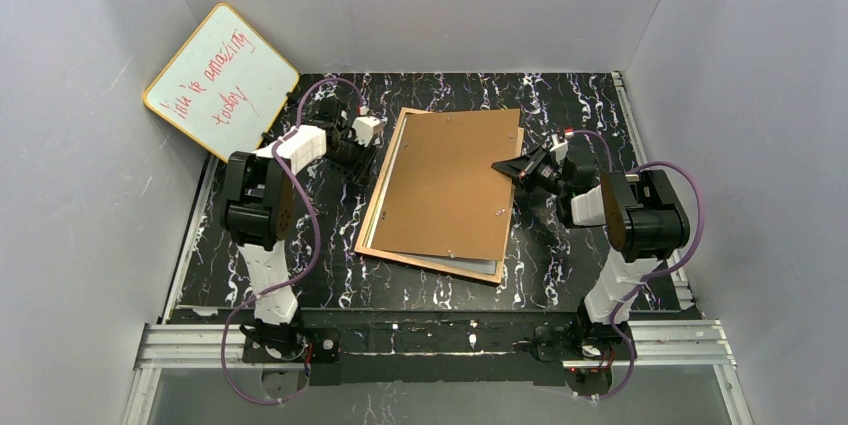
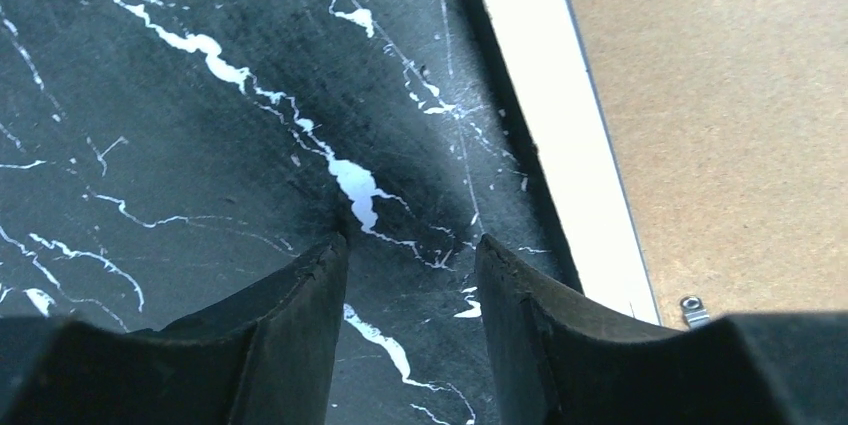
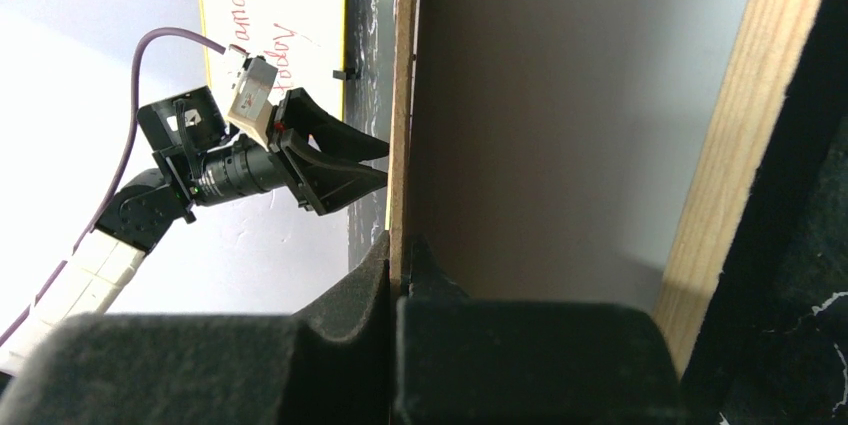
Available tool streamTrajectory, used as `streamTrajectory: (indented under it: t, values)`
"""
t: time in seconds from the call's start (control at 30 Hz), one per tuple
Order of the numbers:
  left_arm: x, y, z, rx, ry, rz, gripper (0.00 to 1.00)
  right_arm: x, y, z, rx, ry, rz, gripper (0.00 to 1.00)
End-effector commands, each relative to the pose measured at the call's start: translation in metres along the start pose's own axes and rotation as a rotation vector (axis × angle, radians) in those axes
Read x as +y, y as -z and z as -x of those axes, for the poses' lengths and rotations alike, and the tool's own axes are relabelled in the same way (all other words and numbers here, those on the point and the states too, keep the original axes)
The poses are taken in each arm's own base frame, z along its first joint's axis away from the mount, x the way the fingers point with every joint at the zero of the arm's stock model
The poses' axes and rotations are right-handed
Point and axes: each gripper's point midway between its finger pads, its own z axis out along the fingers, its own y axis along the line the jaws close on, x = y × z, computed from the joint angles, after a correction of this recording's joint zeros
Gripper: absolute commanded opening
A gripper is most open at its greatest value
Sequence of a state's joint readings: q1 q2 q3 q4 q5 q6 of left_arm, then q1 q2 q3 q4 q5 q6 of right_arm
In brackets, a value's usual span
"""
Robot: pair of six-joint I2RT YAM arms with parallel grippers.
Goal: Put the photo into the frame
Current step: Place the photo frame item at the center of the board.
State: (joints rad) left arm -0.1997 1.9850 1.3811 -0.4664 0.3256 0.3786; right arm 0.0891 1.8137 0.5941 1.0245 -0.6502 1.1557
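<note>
The frame [image 1: 378, 207] lies back up on the table, its light wood rail [image 3: 745, 135] showing. The photo [image 3: 560, 125] rests in it white side up; a white strip of the photo [image 2: 560, 115] shows beside the brown hardboard backing panel [image 1: 455, 180]. That panel lies askew over both. My right gripper [image 1: 508, 167] is shut on the panel's right edge [image 3: 403, 95], with a finger on each face and that side lifted off the photo. My left gripper [image 1: 360, 157] stands open over the bare table just left of the frame, nothing between its fingers [image 2: 300, 295].
A yellow-edged whiteboard [image 1: 222, 80] with red writing leans in the far left corner. Grey walls close in the black marbled table [image 1: 560, 275] on three sides. A small metal clip [image 2: 690, 310] sits on the backing panel near my left gripper.
</note>
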Motion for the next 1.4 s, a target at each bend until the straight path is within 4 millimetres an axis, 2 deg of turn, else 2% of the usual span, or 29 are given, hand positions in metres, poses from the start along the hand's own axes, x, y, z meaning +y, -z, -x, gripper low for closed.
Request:
streamTrajectory:
  t: [0.0, 0.13, 0.37, 0.5, 0.67, 0.7, 0.8, 0.9, 1.0, 1.1, 1.17, 1.2, 1.37]
  values:
    - [-0.042, -0.019, -0.048, 0.145, 0.051, -0.153, 0.46, 0.018, -0.006, 0.011, -0.048, 0.078, 0.074, 0.01]
    - [-0.056, -0.024, -0.057, 0.169, 0.031, -0.189, 0.41, 0.013, -0.009, 0.006, -0.078, 0.073, 0.048, 0.01]
    - [-0.072, -0.026, -0.072, 0.209, 0.024, -0.268, 0.19, 0.012, -0.019, 0.001, -0.106, 0.098, 0.024, 0.01]
    - [-0.079, -0.022, -0.072, 0.216, 0.035, -0.304, 0.14, 0.008, -0.026, -0.004, -0.106, 0.117, -0.015, 0.01]
    - [-0.076, -0.012, -0.066, 0.210, 0.020, -0.279, 0.10, 0.001, -0.026, -0.007, -0.062, 0.172, -0.118, 0.01]
    - [-0.074, -0.009, -0.064, 0.206, 0.016, -0.267, 0.10, 0.000, -0.025, -0.007, -0.050, 0.193, -0.146, 0.11]
    - [-0.071, 0.002, -0.057, 0.187, 0.001, -0.237, 0.09, 0.008, -0.023, -0.008, -0.011, 0.287, -0.206, 0.22]
    - [-0.069, 0.013, -0.051, 0.172, -0.014, -0.222, 0.08, 0.010, -0.025, -0.011, 0.049, 0.403, -0.297, 0.46]
    - [-0.067, 0.025, -0.048, 0.171, -0.016, -0.223, 0.08, 0.005, -0.027, -0.021, 0.118, 0.474, -0.395, 0.66]
    - [-0.063, 0.031, -0.046, 0.166, -0.021, -0.214, 0.08, -0.005, -0.023, -0.028, 0.151, 0.493, -0.476, 0.79]
    - [-0.061, 0.032, -0.045, 0.166, -0.029, -0.206, 0.08, -0.010, -0.020, -0.028, 0.165, 0.518, -0.551, 0.94]
    - [-0.060, 0.033, -0.046, 0.167, -0.031, -0.202, 0.09, -0.013, -0.018, -0.028, 0.170, 0.535, -0.599, 0.98]
    - [-0.056, 0.036, -0.042, 0.154, -0.026, -0.190, 0.09, -0.018, -0.002, -0.008, 0.149, 0.636, -0.809, 0.99]
